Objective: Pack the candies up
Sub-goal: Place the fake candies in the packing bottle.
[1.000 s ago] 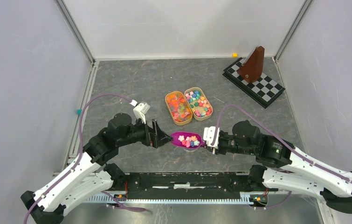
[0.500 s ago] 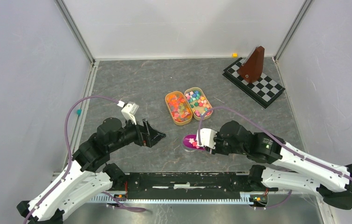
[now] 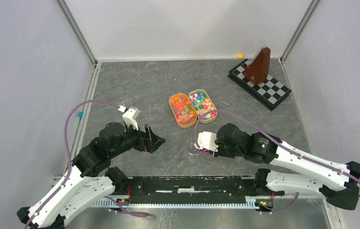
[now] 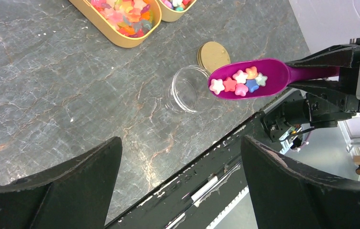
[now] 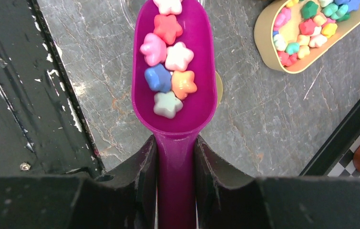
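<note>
My right gripper (image 5: 175,148) is shut on the handle of the purple scoop (image 5: 174,102). The scoop holds several star-shaped candies (image 5: 168,62) in pink, orange, blue, white and pale green. In the left wrist view the scoop (image 4: 249,78) hangs level just right of an open clear jar (image 4: 187,89), its tip near the rim. A gold lid (image 4: 213,55) lies beside the jar. Two tan trays (image 3: 176,118) (image 3: 212,105) full of candies sit further back. My left gripper (image 3: 151,138) is open and empty, left of the jar. From above, my right gripper (image 3: 200,145) is mostly hidden under its wrist.
A brown metronome (image 3: 259,64) stands on a checkered board (image 3: 271,93) at the back right. A small orange cube (image 3: 240,56) lies by the back wall. The black base rail (image 3: 192,183) runs along the near table edge, close to the jar.
My right arm has carried the loaded scoop down and towards the jar. My left gripper has drawn back to the left, away from the scoop, still open.
</note>
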Motion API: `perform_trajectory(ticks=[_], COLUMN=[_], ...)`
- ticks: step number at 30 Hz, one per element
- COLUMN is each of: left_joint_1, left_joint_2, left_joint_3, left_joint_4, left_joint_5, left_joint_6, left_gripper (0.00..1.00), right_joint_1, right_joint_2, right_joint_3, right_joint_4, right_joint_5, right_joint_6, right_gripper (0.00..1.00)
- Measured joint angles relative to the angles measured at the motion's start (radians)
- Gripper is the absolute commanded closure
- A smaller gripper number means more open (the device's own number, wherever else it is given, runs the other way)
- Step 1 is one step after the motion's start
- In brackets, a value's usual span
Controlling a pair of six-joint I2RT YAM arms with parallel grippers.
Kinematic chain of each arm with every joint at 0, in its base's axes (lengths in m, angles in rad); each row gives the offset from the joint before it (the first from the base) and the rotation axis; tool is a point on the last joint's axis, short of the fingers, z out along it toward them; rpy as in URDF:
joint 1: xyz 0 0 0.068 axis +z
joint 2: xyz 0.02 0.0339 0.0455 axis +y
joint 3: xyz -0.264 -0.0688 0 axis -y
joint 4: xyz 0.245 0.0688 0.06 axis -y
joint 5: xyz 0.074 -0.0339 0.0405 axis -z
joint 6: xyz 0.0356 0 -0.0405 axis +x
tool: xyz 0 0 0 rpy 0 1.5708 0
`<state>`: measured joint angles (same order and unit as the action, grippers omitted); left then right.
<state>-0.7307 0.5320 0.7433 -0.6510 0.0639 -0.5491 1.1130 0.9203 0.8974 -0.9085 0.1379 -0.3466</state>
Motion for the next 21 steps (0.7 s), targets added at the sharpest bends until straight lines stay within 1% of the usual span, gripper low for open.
perform_trajectory(ticks=[21], left_joint_1=[0.000], left_joint_2=[-0.031], left_joint_3=[0.000], left_joint_4=[-0.006], left_joint_5=[-0.030], left_joint_6=[0.034], left_gripper=[0.00], right_joint_1=[0.006], right_joint_2=[0.154], right_joint_3=[0.107], right_joint_4=[-0.123], right_joint_5=[0.114], right_joint_6=[-0.016], right_gripper=[1.00])
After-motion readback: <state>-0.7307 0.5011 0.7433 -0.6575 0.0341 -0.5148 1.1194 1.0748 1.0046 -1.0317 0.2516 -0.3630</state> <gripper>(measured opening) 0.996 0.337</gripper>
